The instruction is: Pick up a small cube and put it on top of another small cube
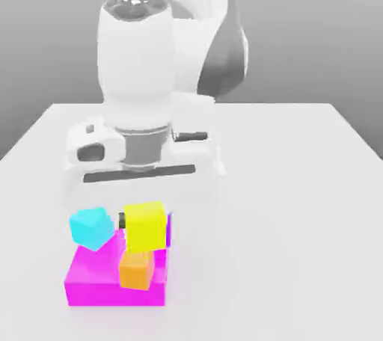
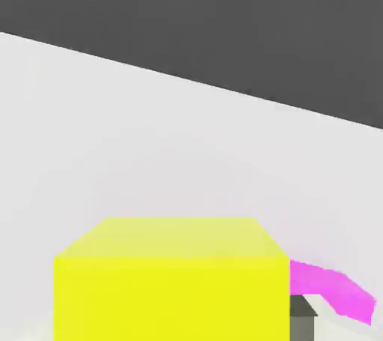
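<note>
My gripper [image 1: 146,221] is shut on the bright yellow cube [image 1: 146,226], and a dark finger [image 1: 120,220] shows at the cube's side. The yellow cube sits directly over the small orange cube [image 1: 136,270]; their faces meet or nearly meet, and I cannot tell which. The orange cube stands on the front edge of the flat magenta block [image 1: 93,280]. In the hand view the yellow cube [image 2: 172,280] is close up, with a grey finger pad [image 2: 302,318] against its side and a strip of the magenta block [image 2: 329,291] behind it.
A cyan cube [image 1: 91,227] sits tilted on the magenta block, just to the exterior view's left of the yellow cube. The white table [image 1: 284,220] stretches wide to the exterior view's right. The arm's white body [image 1: 138,70] rises above the blocks.
</note>
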Motion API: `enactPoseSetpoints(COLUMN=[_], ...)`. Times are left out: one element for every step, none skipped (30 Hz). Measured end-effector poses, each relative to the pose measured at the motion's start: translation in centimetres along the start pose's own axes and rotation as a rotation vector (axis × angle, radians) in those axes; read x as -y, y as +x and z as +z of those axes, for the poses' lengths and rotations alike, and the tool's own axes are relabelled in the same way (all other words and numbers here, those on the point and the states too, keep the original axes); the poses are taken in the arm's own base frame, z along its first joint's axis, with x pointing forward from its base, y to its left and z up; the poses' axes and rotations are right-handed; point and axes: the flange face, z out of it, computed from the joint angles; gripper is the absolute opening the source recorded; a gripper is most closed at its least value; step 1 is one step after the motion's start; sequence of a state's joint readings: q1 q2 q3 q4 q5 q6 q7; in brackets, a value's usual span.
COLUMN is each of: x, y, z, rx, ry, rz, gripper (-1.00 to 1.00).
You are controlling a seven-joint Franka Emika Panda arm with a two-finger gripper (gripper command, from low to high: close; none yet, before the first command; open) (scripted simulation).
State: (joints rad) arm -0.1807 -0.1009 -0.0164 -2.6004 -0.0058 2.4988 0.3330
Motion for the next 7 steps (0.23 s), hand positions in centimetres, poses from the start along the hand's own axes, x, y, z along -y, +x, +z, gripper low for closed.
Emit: enactPoseSetpoints(x=[-0.2,-0.3,-0.4,-0.5,-0.5,-0.6,-0.6], y=[-0.1,-0.1,-0.2,-0.2,-0.2,-0.2,-0.2], z=[1.1,2.3,3.5,4.6,4.6,4.6,4.6], rx=[0.002,0.002,0.002,0.001,0.002,0.002,0.002], ry=[0.004,0.005,0.005,0.003,0.003,0.003,0.003], rz=[-0.002,-0.003,-0.002,-0.002,0.0,0.001,0.002], gripper=[-1.0,-1.0,-1.0,1.0,1.0,1.0,1.0])
